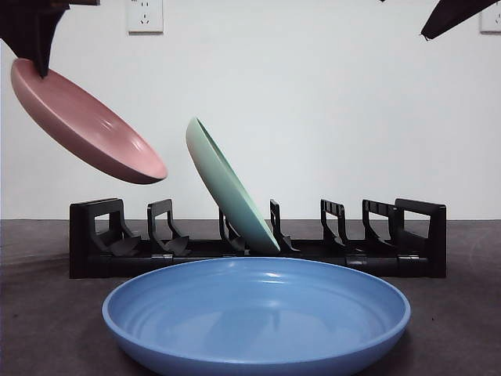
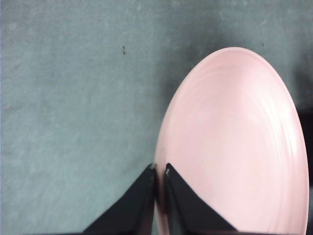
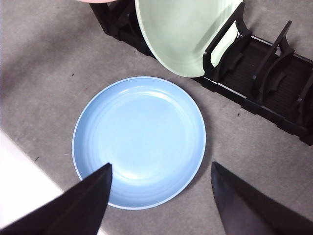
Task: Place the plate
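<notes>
My left gripper (image 2: 160,169) is shut on the rim of a pink plate (image 2: 234,142). In the front view the pink plate (image 1: 86,125) hangs tilted in the air, above the left end of the black dish rack (image 1: 258,239), with the gripper (image 1: 31,59) at its upper edge. A green plate (image 1: 228,188) leans in a middle slot of the rack and also shows in the right wrist view (image 3: 183,34). A blue plate (image 1: 258,313) lies flat on the table in front of the rack. My right gripper (image 3: 159,178) is open, high above the blue plate (image 3: 139,139).
The rack has free slots to the left and right of the green plate (image 3: 274,73). A grey table surface (image 2: 73,98) lies under the pink plate. A white wall with a socket (image 1: 145,14) stands behind. A white edge (image 3: 19,176) borders the table.
</notes>
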You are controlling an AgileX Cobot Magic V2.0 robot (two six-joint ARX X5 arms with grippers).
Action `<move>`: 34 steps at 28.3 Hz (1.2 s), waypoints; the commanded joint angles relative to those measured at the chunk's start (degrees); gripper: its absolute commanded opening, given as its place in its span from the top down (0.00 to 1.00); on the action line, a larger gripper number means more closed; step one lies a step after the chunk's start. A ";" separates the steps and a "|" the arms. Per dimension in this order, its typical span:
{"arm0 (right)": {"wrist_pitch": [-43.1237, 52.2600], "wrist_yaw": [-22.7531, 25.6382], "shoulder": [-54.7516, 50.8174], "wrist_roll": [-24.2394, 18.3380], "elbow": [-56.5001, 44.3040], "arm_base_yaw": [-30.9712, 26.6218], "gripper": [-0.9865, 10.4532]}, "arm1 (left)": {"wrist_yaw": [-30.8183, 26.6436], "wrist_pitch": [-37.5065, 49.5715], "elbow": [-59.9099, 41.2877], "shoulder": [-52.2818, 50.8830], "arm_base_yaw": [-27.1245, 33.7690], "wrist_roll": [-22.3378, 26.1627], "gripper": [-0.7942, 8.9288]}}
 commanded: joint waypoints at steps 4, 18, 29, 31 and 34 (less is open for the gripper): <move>0.17 0.24 0.42 -0.15 0.52 0.39 0.64 | -0.35 -5.95 1.38 -4.28 0.04 0.57 0.90; 0.22 0.61 0.42 -1.57 0.52 0.35 0.64 | 7.19 0.85 -28.70 -29.33 0.13 -4.39 0.90; 0.81 3.21 0.42 -2.40 0.52 0.35 0.64 | 18.21 7.74 -48.39 -42.03 -4.94 -20.00 0.90; 1.46 3.17 0.39 -2.40 0.52 0.35 0.64 | 19.61 11.13 -50.01 -41.59 -7.02 -22.38 0.90; 2.69 3.17 0.42 -2.40 0.55 0.35 0.64 | 19.96 16.98 -52.61 -40.11 -11.39 -26.29 0.90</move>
